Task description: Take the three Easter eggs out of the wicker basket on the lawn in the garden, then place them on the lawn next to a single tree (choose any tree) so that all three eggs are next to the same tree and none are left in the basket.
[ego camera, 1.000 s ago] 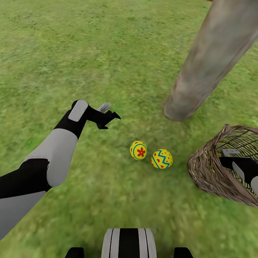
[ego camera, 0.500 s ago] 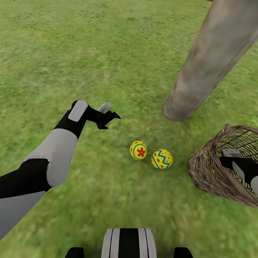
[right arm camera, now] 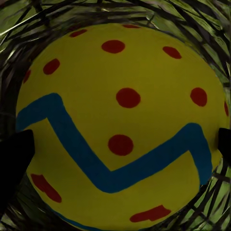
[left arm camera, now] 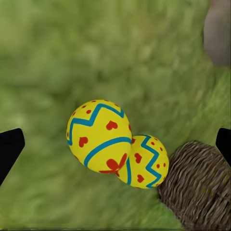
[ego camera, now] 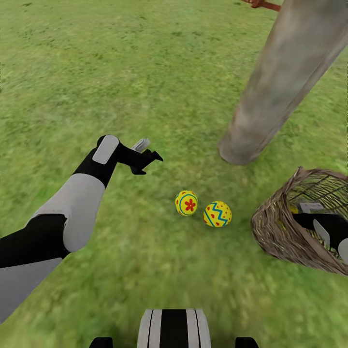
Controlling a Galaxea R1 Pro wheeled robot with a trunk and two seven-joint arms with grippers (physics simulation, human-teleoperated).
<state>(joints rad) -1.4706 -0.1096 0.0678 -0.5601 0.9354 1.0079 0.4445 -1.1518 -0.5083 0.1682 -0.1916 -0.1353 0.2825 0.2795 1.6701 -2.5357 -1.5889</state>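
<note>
Two eggs [ego camera: 186,202] [ego camera: 217,214] lie close together on lawn [ego camera: 121,72] btwn tree [ego camera: 275,87] & basket [ego camera: 278,232]. Third egg [right arm camera: 118,125] sits in basket, right end effector [right arm camera: 118,144] spread wide around it. Left end effector [ego camera: 145,157] spread, empty, above grass.

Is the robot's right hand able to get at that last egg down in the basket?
Probably yes. The right hand is already inside the wicker basket, and its wrist camera shows the egg close up between the dark fingertips, with just weave around it.
</note>
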